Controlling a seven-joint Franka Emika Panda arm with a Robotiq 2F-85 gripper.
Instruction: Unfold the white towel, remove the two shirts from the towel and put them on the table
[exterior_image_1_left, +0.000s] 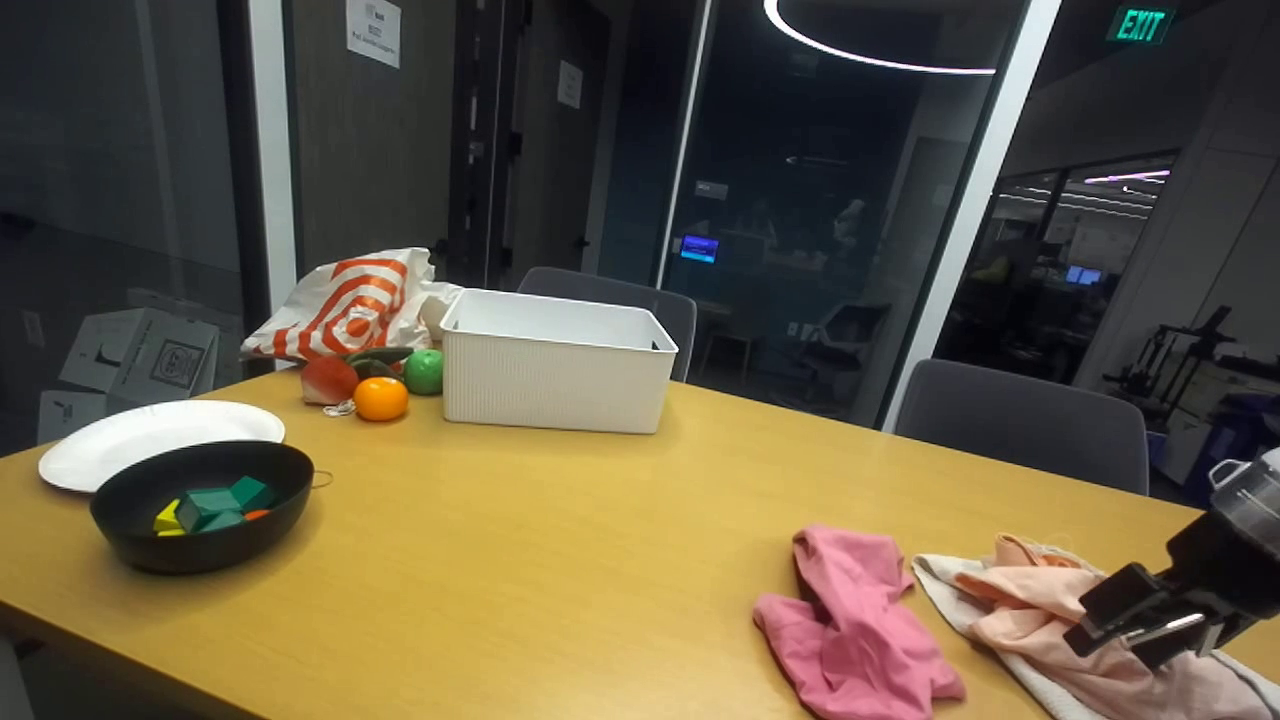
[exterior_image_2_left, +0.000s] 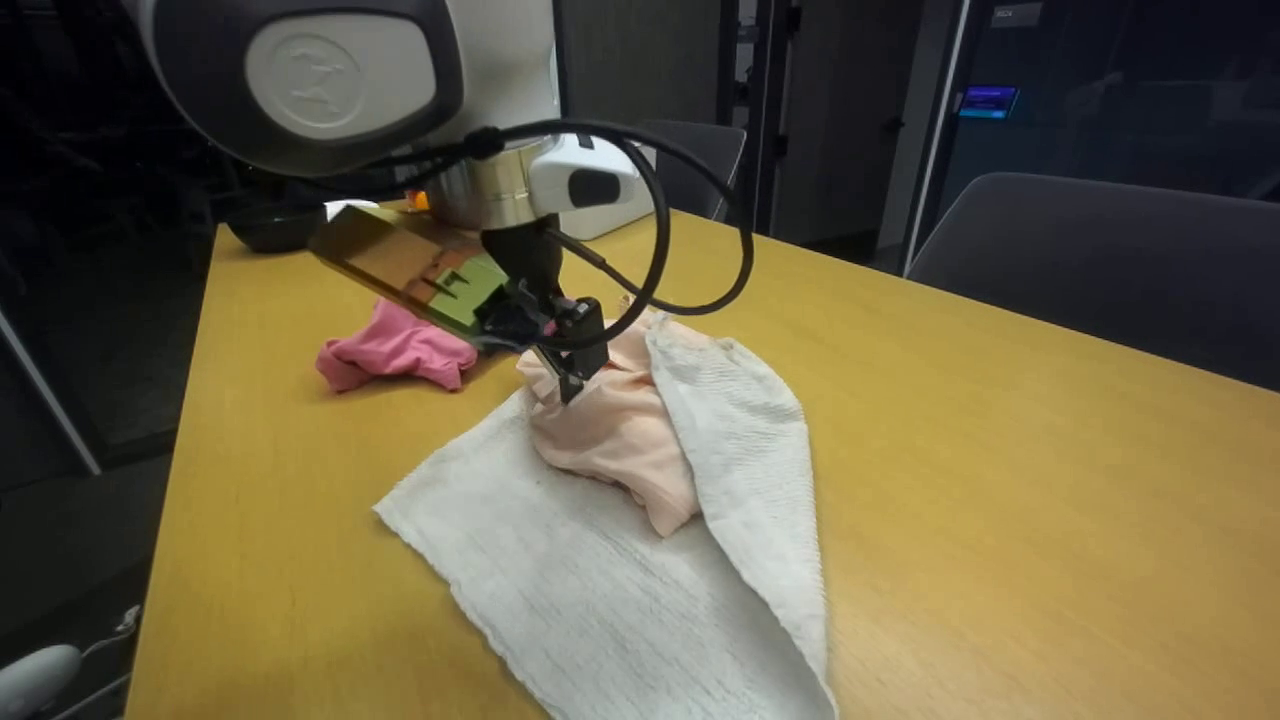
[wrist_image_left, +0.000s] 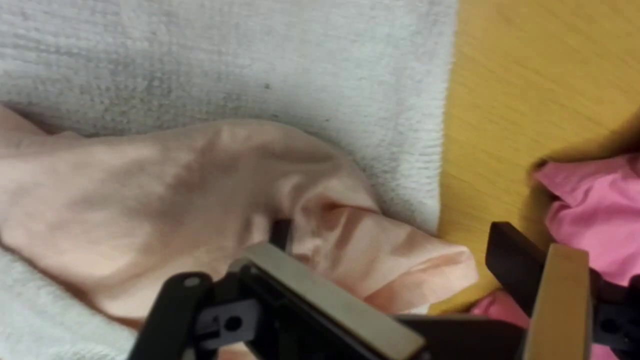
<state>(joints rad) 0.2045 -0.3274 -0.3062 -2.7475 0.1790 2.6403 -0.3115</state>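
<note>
Peach shirt (exterior_image_2_left: 620, 440), presumably light, limp, best pinched at its crumpled end (wrist_image_left: 410, 272), lay on white towel (exterior_image_2_left: 600, 590) inboard of bench edge (exterior_image_2_left: 188, 470), jaws wide, empty.

The towel (exterior_image_2_left: 590, 590) looks white to me, one shirt (exterior_image_1_left: 860, 635) rose-pink, the other shirt (exterior_image_2_left: 615, 435) pale peach. The plastic bag (exterior_image_1_left: 350, 310) has orange-red rings on white; the bowl (exterior_image_1_left: 215, 553) is black.
</note>
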